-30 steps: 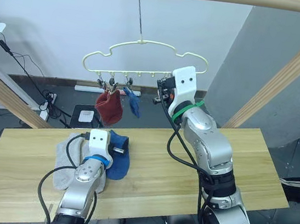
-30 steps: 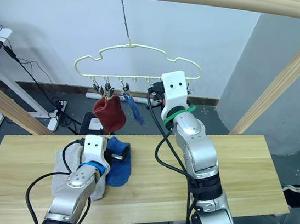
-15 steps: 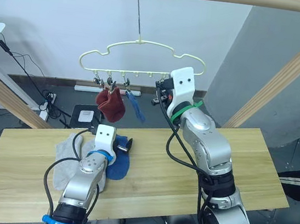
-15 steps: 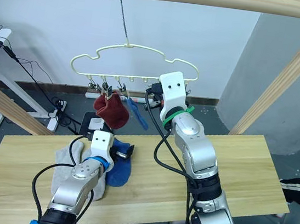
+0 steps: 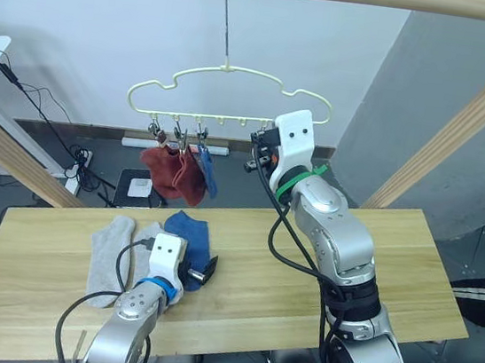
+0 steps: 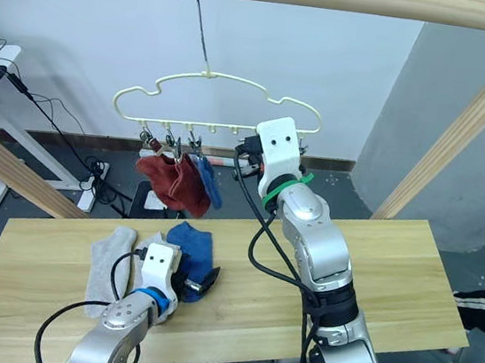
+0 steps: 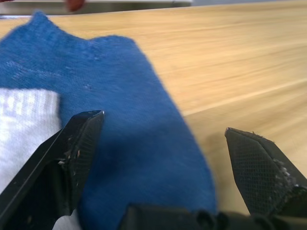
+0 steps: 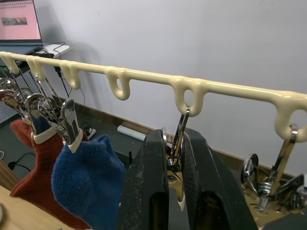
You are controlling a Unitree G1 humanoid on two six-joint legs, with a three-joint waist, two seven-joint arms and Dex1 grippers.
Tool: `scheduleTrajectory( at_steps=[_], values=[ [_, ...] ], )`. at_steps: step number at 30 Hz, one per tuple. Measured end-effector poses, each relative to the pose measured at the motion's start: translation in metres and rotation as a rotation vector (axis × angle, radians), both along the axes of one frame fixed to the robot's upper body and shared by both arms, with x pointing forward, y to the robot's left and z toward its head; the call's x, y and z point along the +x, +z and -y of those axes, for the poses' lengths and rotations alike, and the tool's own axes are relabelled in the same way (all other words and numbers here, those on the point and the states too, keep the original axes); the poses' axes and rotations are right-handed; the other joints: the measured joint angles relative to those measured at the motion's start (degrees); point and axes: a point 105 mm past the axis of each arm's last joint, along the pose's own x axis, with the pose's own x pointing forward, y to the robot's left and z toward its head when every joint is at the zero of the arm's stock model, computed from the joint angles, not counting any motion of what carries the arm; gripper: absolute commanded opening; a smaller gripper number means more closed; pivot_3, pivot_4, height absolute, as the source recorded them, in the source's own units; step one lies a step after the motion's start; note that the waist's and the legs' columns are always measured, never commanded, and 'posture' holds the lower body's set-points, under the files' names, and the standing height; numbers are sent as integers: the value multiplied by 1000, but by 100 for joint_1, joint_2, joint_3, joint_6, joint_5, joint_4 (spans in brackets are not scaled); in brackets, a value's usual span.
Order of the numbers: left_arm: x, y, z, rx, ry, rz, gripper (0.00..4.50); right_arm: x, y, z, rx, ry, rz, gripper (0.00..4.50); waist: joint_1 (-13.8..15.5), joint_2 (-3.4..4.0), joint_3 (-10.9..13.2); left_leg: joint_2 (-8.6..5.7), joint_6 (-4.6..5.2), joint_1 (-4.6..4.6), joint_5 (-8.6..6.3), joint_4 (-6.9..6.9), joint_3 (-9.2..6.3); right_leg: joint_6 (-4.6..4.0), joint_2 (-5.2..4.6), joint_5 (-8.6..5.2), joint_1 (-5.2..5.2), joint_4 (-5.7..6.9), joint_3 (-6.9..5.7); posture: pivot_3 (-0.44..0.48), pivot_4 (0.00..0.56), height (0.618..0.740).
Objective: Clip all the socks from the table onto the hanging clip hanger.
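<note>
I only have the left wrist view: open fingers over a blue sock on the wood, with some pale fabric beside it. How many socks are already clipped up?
Observer: Three. Two red socks and a hung blue sock dangle from the clip hanger, toward its left end.
Operator: What is left on the table?
Observer: On the table lie two grey socks and the table blue sock, the one beneath the left gripper.
Operator: And the other arm?
Observer: The right gripper is up at the hanger, closed on an empty clip.
</note>
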Motion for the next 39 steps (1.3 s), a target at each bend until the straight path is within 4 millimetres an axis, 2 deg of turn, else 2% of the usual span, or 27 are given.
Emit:
scheduleTrajectory(
  at_steps=[6,7,10,23,31,36,39],
  values=[
    [6,-2,4,46,-36,-29,4500,0,0,0,-1,-1,-1,83,-2,1,0,3,0,1,0,-5,0,0,-1,0,0,0,1,-233,229,714],
    [5,-3,3,53,-41,-38,4313,0,0,1,-2,-1,-2,83,-2,1,-1,4,0,2,0,-4,-1,0,-1,0,0,0,1,-233,229,714],
    [3,-4,1,62,-39,-46,3642,0,-1,1,-3,-2,-4,83,-3,3,-3,4,0,4,0,-3,0,0,-2,0,1,1,3,-233,229,714],
    [-6,-7,-11,103,-95,-50,19,0,-1,0,1,2,-7,83,-1,10,-9,6,0,4,0,-4,0,0,-5,0,2,-1,3,-223,225,714],
    [-23,-4,2,84,-255,36,0,0,-1,0,4,3,-10,83,-1,10,-9,13,0,0,0,-7,0,0,-7,0,-2,-3,3,-227,227,714],
    [-24,34,17,21,-395,259,0,0,-1,0,5,4,-12,83,-1,10,-9,13,0,0,0,-6,4,0,-13,0,-1,-6,6,-227,228,714],
    [-23,48,21,-6,-413,334,0,0,-1,0,5,4,-14,83,-2,10,-9,13,0,0,0,-6,3,0,-11,0,-1,-7,4,-229,228,714]
  ],
)
